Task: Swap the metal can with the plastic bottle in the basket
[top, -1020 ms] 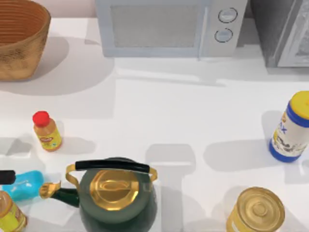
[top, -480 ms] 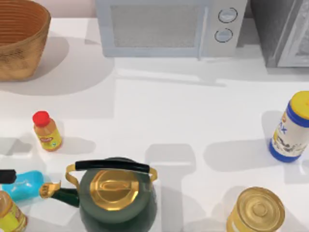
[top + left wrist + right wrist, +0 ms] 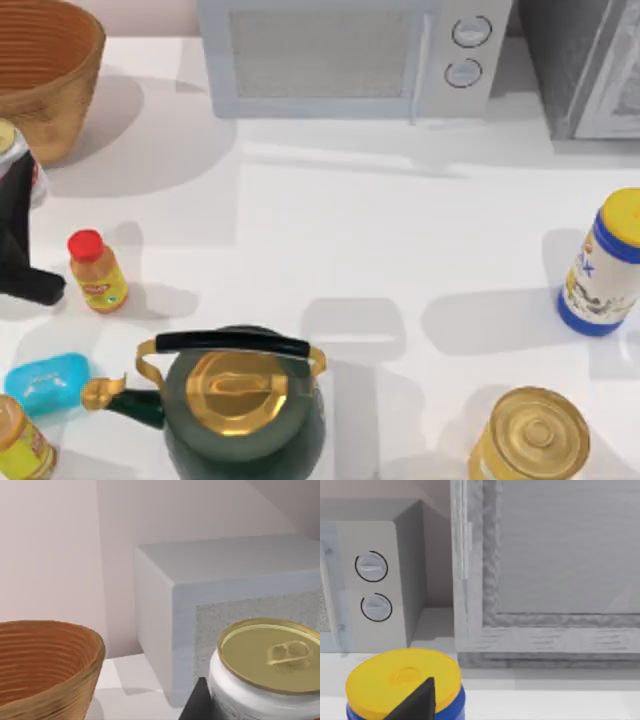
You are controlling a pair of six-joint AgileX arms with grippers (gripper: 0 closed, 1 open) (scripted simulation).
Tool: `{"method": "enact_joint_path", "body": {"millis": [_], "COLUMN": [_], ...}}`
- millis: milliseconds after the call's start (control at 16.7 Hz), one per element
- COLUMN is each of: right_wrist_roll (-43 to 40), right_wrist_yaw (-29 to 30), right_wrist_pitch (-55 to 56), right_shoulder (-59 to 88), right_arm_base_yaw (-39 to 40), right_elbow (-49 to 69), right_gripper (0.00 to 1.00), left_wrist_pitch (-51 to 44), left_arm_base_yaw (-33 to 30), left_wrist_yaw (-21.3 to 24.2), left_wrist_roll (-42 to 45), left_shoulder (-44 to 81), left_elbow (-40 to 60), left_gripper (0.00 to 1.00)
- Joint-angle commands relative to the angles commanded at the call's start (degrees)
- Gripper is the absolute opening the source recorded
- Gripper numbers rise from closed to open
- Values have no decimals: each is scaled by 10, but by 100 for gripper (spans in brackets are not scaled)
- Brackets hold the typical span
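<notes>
My left arm's jaws (image 3: 14,215) are at the top view's left edge, just in front of the basket, clamped on a white can (image 3: 265,672) with a gold pull-tab lid; the can is lifted and sits beside the basket (image 3: 42,75), not in it. In the left wrist view the basket's ribbed orange-brown inside (image 3: 42,660) is seen only in part, and I cannot tell whether anything lies in it.

Near the jaws, toward the table's front, stands a small bottle with a red cap (image 3: 97,271), upright and apart from the arm. Further forward lies a blue soap-like block (image 3: 47,383), and at the front left corner a yellow bottle (image 3: 20,442) is cut by the edge. A dark green kettle with a gold lid (image 3: 240,405) stands front centre, its spout pointing at the blue block.

A white microwave (image 3: 355,55) stands at the back of the table (image 3: 400,240), right of the basket.

My right arm is at the right side, in front of a blue canister with a yellow lid (image 3: 404,682); whether its jaws are apart I cannot tell. A yellow tin with a gold lid (image 3: 530,437) stands at the front right.
</notes>
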Motion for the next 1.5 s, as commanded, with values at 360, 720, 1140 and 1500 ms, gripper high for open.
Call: {"method": "enact_joint_path", "body": {"millis": [360, 720, 1140, 1500], "right_wrist_roll": [0, 0, 0, 0], "right_wrist_yaw": [0, 0, 0, 0], "right_wrist_pitch": [0, 0, 0, 0], "right_shoulder": [0, 0, 0, 0], "right_arm_base_yaw": [0, 0, 0, 0], "right_elbow": [0, 0, 0, 0], "right_gripper": [100, 100, 100, 100], "left_wrist_pitch": [194, 390, 560, 599], "left_arm_base_yaw": [-78, -152, -190, -181], "left_wrist_yaw": [186, 373, 526, 561], "left_wrist_roll": [6, 10, 9, 9], "left_shoulder": [372, 754, 1074, 1141], "left_elbow": [167, 337, 485, 520], "left_gripper": [0, 0, 0, 0]}}
